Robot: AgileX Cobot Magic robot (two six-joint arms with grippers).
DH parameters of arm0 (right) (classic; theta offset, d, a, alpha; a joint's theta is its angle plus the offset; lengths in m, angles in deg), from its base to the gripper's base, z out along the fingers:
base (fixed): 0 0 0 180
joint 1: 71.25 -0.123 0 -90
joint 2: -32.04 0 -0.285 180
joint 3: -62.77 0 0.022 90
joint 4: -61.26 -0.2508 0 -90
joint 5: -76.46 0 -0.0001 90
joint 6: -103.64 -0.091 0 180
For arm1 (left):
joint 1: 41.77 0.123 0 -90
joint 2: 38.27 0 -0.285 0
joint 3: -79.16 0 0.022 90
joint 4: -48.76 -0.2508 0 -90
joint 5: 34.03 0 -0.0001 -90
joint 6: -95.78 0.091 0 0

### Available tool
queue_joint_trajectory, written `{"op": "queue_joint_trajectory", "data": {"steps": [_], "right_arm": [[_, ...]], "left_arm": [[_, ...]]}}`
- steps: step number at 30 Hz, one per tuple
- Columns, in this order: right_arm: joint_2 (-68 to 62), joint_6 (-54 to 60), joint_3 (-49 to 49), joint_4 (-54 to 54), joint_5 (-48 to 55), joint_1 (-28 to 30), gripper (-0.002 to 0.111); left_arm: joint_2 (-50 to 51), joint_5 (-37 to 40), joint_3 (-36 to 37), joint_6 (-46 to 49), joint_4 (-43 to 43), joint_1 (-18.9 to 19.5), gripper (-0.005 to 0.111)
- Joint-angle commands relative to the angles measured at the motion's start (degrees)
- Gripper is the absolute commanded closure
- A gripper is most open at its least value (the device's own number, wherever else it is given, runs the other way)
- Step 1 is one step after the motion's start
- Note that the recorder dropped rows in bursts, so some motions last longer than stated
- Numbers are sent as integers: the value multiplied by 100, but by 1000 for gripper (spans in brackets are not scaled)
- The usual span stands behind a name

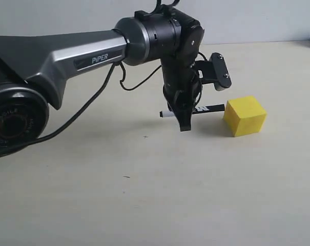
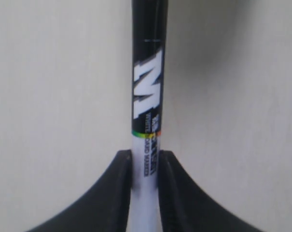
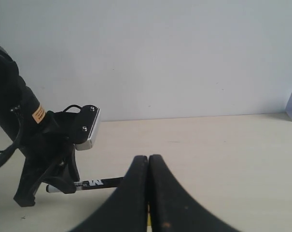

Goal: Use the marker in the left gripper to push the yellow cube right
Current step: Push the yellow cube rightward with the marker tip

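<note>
We saw the smooth beige table [image 1: 144, 205] lying open to the right of the yellow cube [image 1: 245, 116] in the exterior view. Left of that cube, the black left gripper [image 1: 184, 123] clenched the marker [image 1: 208, 108]. The right gripper [image 3: 148, 162] was pinched together on nothing. The cube was matte and sharp-edged. The slim marker's glossy black end met or nearly met the cube's left face.

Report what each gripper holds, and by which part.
The left gripper clamps the marker by its white barrel, right next to the black printed label. The right gripper is shut on nothing.
</note>
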Motion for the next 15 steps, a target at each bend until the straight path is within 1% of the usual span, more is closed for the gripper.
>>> {"op": "queue_joint_trajectory", "data": {"steps": [1,3,5,11,15], "right_arm": [[30,9,28,1,-48,-5,108],[30,9,28,1,-48,-5,108],[30,9,28,1,-48,-5,108],[30,9,28,1,-48,-5,108],[30,9,28,1,-48,-5,108]], "left_arm": [[125,-512,-25,-81,-35,-177,107],[125,-678,-25,-211,-35,-190,107],[85,-669,-25,-214,-59,-190,107],[7,-67,-25,-496,-613,-67,107],[7,58,-25,-332,-644,-57,107]]}}
